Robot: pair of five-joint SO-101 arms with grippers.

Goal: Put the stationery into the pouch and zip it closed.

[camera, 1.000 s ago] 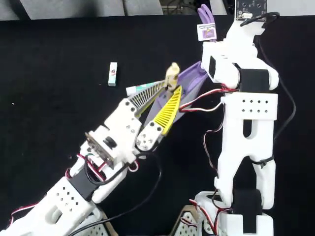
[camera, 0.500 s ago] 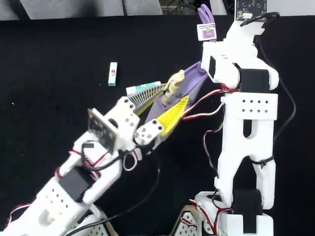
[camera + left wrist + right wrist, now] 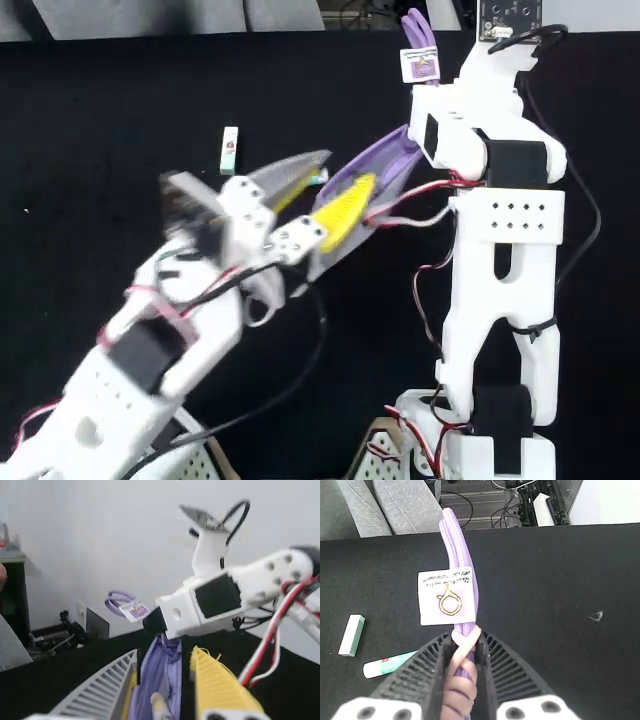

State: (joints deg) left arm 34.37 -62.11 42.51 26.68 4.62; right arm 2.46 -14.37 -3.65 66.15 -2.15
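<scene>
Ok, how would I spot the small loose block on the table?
On the black table, look beside the purple pouch pinched in the right gripper. The block lies flat there, short and rectangular, pale green and white, unlike the longer round tube near it.

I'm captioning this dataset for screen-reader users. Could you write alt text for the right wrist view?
The right gripper is shut on the looped strap of the purple pouch, which carries a white tag and extends beyond the fingers over a black table. A small green-and-white eraser and a green-and-white tube lie on the table nearby.
</scene>
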